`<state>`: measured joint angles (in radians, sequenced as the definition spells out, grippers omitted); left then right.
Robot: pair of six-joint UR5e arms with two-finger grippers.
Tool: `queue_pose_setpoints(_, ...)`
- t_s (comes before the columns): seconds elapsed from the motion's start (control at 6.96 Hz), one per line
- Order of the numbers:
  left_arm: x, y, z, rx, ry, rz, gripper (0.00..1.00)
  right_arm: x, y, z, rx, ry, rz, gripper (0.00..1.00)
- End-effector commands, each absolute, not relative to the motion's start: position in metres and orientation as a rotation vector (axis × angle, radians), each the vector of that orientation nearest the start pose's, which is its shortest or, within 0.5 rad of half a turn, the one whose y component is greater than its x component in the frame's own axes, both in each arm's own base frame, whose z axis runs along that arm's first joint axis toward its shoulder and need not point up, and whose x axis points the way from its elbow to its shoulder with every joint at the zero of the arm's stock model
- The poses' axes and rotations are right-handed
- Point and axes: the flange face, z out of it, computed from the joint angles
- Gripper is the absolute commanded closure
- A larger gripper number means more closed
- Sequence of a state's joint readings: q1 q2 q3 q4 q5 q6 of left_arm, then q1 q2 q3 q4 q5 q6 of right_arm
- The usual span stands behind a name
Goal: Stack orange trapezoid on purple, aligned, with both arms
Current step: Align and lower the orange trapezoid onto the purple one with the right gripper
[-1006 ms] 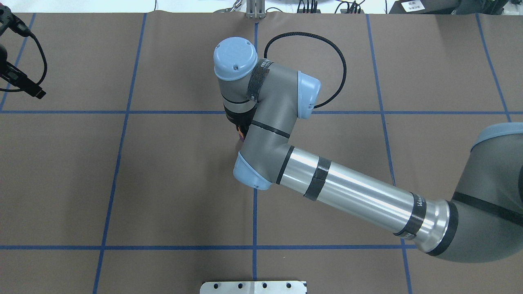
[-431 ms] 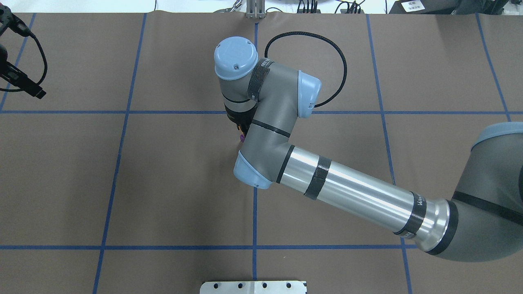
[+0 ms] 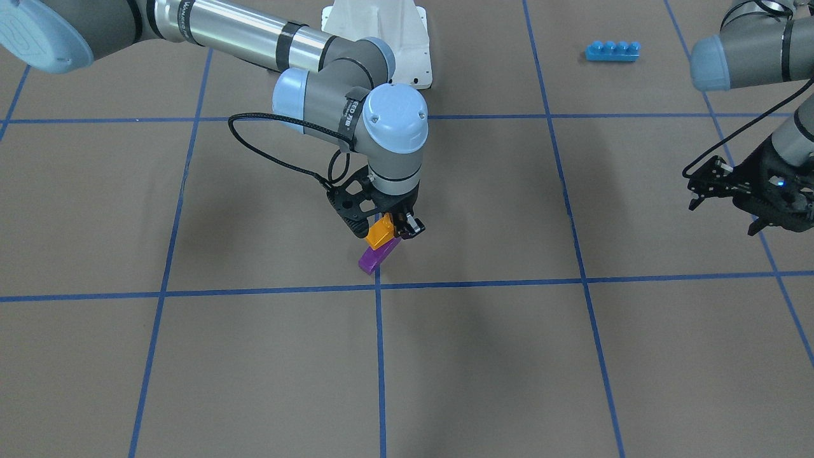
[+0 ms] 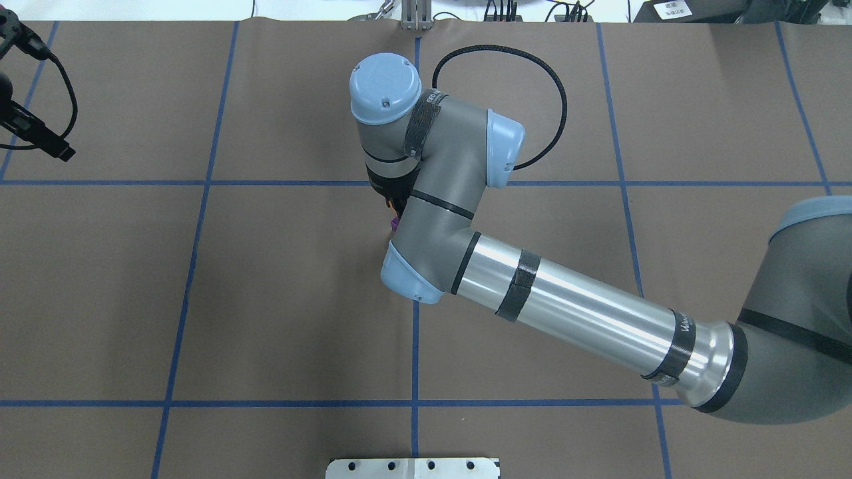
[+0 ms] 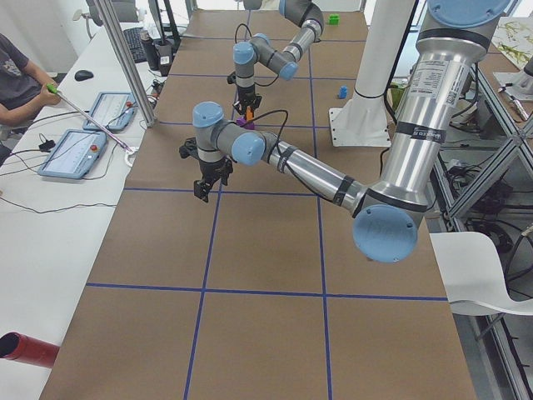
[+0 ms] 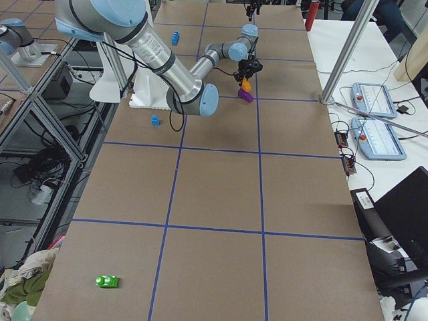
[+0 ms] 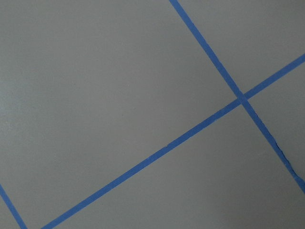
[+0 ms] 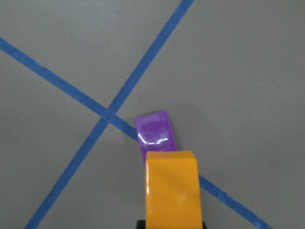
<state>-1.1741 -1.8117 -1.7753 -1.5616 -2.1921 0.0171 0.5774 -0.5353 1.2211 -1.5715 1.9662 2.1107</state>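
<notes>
orange trapezoid (image 3: 380, 233) is clamped between the fingers of the right gripper (image 3: 395, 228) and is held just over one end of the purple (image 3: 375, 256). the purple is laid flat on the table (image 3: 191, 356), on a blue tape line (image 3: 379, 343) close to a crossing. whether the two bricks touch cannot be told. the left gripper (image 3: 699, 189) is held above the table, well apart from both; its jaws are wide open. a long blue brick (image 3: 612, 51) is seen far off.
</notes>
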Motion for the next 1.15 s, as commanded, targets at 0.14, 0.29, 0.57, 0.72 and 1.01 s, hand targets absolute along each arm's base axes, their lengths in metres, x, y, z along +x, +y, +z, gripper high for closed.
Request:
queue_pose_setpoints(0.14, 0.1549, -0.5637, 0.4371, 0.303, 0.688, 0.529, 0.00, -0.6252, -0.5187, 0.1465, -0.378, -0.698, 0.917, 1.00)
queue_pose_setpoints(0.29, 0.1549, -0.5637, 0.4371, 0.303, 0.688, 0.529, 0.00, -0.6263, -0.5179, 0.1472, -0.379, -0.696, 0.916, 1.00)
queue_pose_setpoints(0.57, 0.1550, -0.5641, 0.4362, 0.304, 0.689, 0.529, 0.00, -0.6300, -0.5147, 0.1487, -0.377, -0.692, 0.910, 1.00)
queue_pose_setpoints(0.72, 0.1550, -0.5641, 0.4362, 0.304, 0.689, 0.529, 0.00, -0.6297, -0.5145, 0.1468, -0.376, -0.695, 0.909, 1.00)
queue_pose_setpoints(1.01, 0.1551, -0.5643, 0.4369, 0.303, 0.688, 0.529, 0.00, -0.6301, -0.5132, 0.1424, -0.378, -0.701, 0.906, 1.00)
